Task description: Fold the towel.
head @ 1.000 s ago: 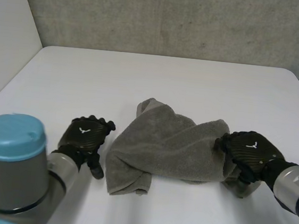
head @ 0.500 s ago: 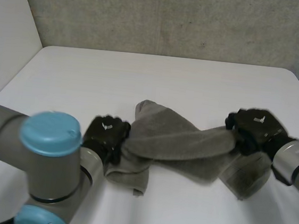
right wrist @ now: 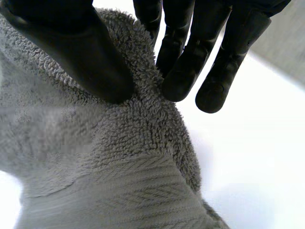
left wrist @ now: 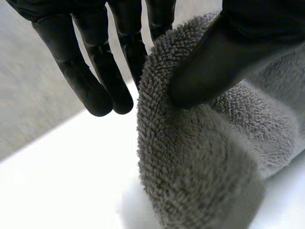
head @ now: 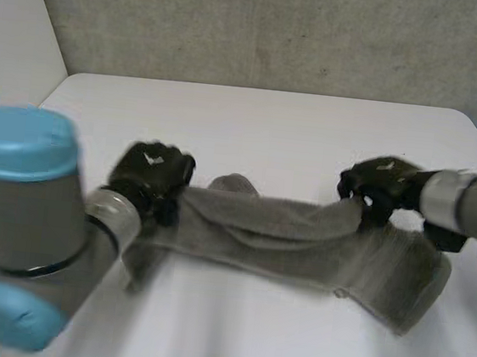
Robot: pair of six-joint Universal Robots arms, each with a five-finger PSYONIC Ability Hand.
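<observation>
Towel (head: pixel 300 245): grey, stretched between both hands over the white surface (head: pixel 269 131).
Left hand (head: pixel 149 178): thumb and straight fingers (left wrist: pixel 107 81) pinch one end of it.
Right hand (head: pixel 379 185): thumb and straight fingers (right wrist: pixel 183 71) pinch the opposite end.

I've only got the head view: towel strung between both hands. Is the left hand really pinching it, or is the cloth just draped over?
Observer: Pinching. The left wrist view shows the left hand pressing the towel edge between its thumb and a finger.
Operator: All fingers on it?
Observer: No, the outer fingers hang straight beside the cloth, off it.
Operator: And the right hand?
Observer: Pinching too: thumb on the towel's face, a finger behind its edge.
</observation>
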